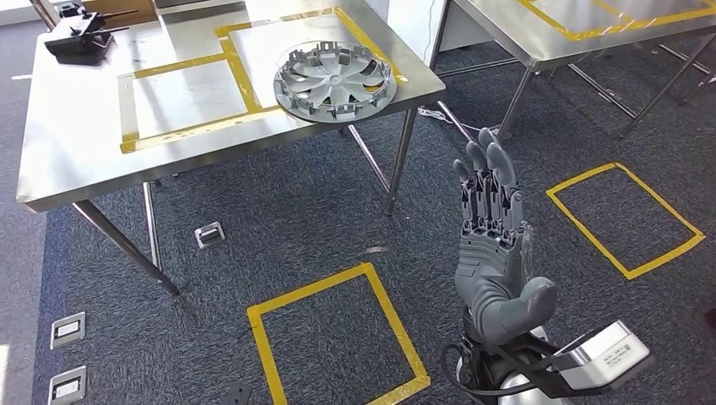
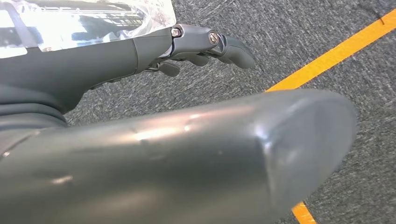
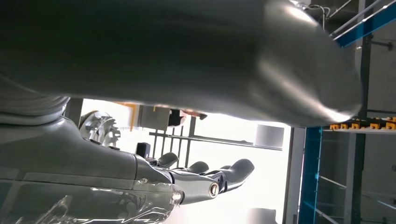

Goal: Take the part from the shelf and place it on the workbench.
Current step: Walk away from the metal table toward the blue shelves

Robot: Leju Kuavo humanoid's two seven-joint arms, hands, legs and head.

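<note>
Head view: grey wheel cover [image 1: 335, 82] is seen lying flat on the steel workbench [image 1: 76, 143], at its near right corner, over the yellow tape outline [image 1: 181, 131]. Right hand [image 1: 494, 253] is raised off the bench, well apart from the cover, fingers [image 1: 487, 181] stretched out straight, nothing held. Left wrist view: left hand [image 2: 196, 46] is seen over grey carpet [image 2: 289, 32] with a yellow tape line [image 2: 327, 58]; fingers extended, nothing grasped. A black fixture [image 1: 80, 34] sits at the bench's far left corner.
</note>
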